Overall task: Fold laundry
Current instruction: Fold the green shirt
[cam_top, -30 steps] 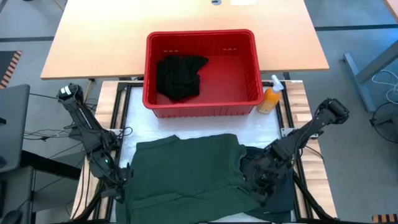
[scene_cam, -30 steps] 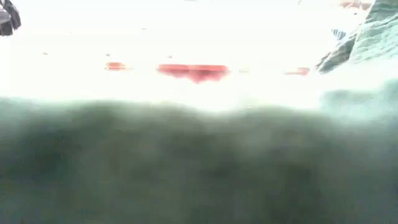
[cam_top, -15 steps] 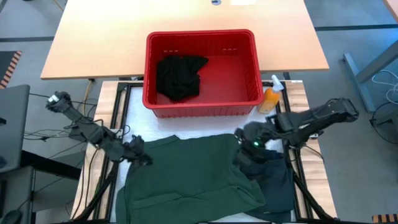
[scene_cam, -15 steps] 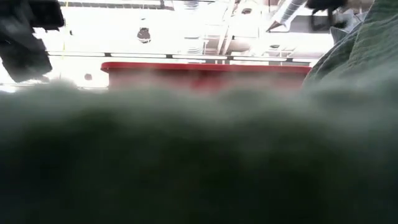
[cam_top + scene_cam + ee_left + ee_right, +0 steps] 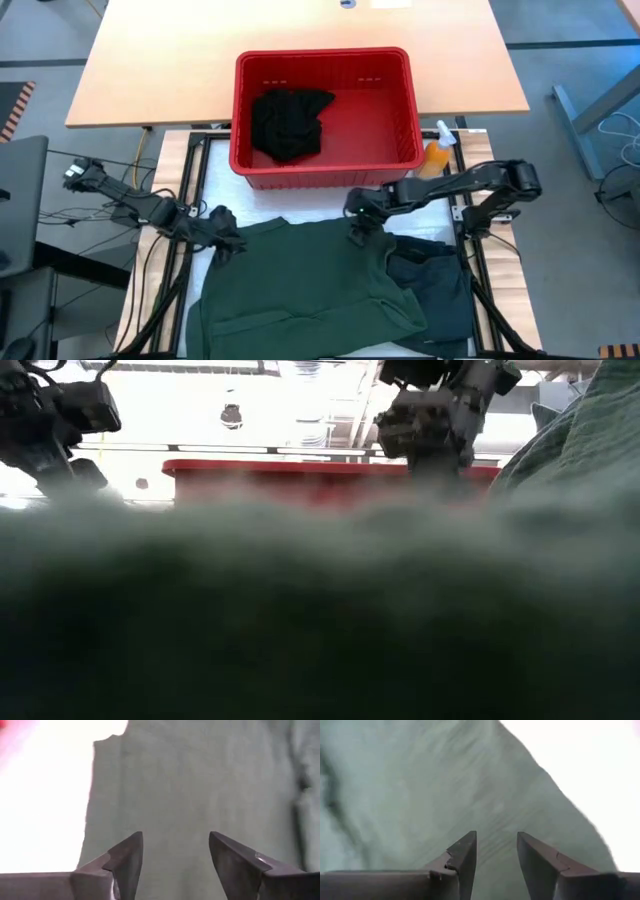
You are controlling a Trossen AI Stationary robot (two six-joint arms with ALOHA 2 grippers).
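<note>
A dark green shirt [image 5: 300, 285] lies spread flat on the white table top [image 5: 310, 203], and it fills the lower half of the low view [image 5: 320, 610]. A dark teal garment [image 5: 435, 285] lies partly under its right side. A black garment [image 5: 290, 122] sits heaped in the red basket [image 5: 400, 150]. My left gripper [image 5: 228, 245] [image 5: 175, 840] stands open over the shirt's far left corner. My right gripper [image 5: 357, 228] [image 5: 496, 837] stands open over the shirt's far edge, near its right corner. Neither has anything between its fingers.
The red basket stands at the table's far edge, with an orange spray bottle [image 5: 435, 158] at its right corner. A bare strip of table lies between the basket and the shirt. Black frame rails [image 5: 196, 180] run along the table's left and right sides.
My left gripper has gone from the shirt's near left edge toward the far edge, ending at its far left corner, turning as it went. My right gripper has risen off the shirt's right side, gone toward the far edge, then left along it. The shirt stays spread.
</note>
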